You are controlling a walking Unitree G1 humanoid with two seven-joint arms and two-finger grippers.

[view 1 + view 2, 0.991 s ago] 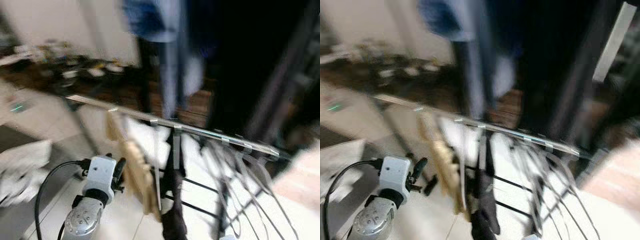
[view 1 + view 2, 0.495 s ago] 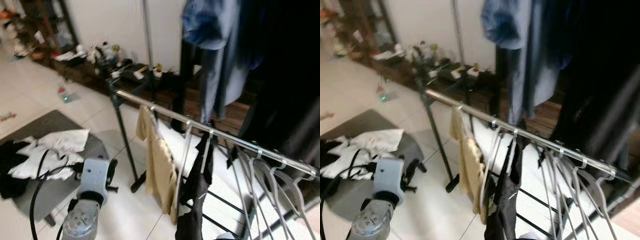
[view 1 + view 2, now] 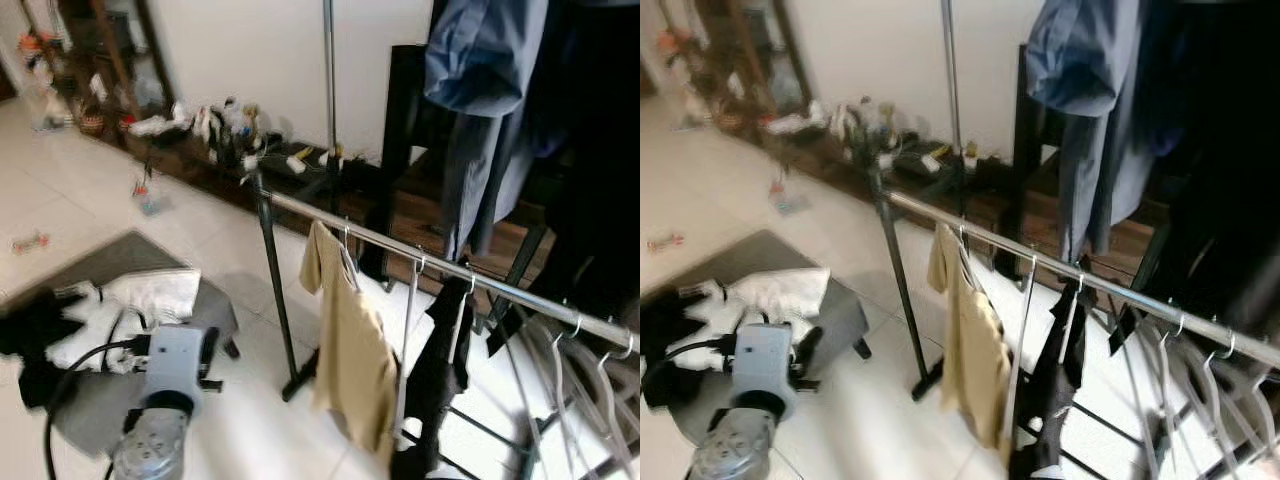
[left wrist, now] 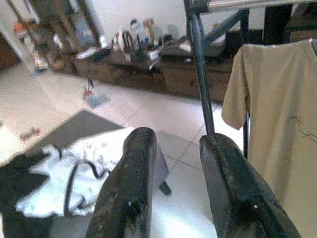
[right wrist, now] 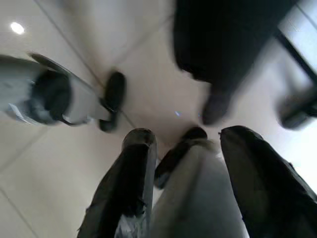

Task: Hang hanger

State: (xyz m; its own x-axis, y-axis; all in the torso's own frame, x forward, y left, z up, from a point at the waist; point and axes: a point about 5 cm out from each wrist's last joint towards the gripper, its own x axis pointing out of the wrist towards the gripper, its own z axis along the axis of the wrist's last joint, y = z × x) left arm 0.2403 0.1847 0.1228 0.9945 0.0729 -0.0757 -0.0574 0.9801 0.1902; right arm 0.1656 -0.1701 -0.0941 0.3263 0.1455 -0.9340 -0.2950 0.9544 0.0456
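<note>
A silver clothes rail (image 3: 420, 256) runs from the middle to the right edge on a black stand. A tan T-shirt (image 3: 352, 360) hangs on a hanger near its left end, with a black garment (image 3: 436, 365) beside it. Several empty pale hangers (image 3: 585, 385) hang further right. My left arm (image 3: 165, 400) is raised at the lower left, short of the rack. The left gripper (image 4: 178, 144) is open and empty, facing the rack post and the tan shirt. My right gripper (image 5: 188, 136) is open with nothing in it, pointing down at the tiled floor.
A low grey table (image 3: 205, 305) with white and black clothes heaped on it stands left of the rack. A blue shirt (image 3: 480, 60) and dark clothes hang behind the rail. A low cluttered shelf (image 3: 215, 135) runs along the back wall. My feet (image 5: 111, 96) stand on the floor.
The camera has swung round and the blur has gone, so the rack and the table of clothes show more fully. My left arm has moved sideways but still shows at the lower left.
</note>
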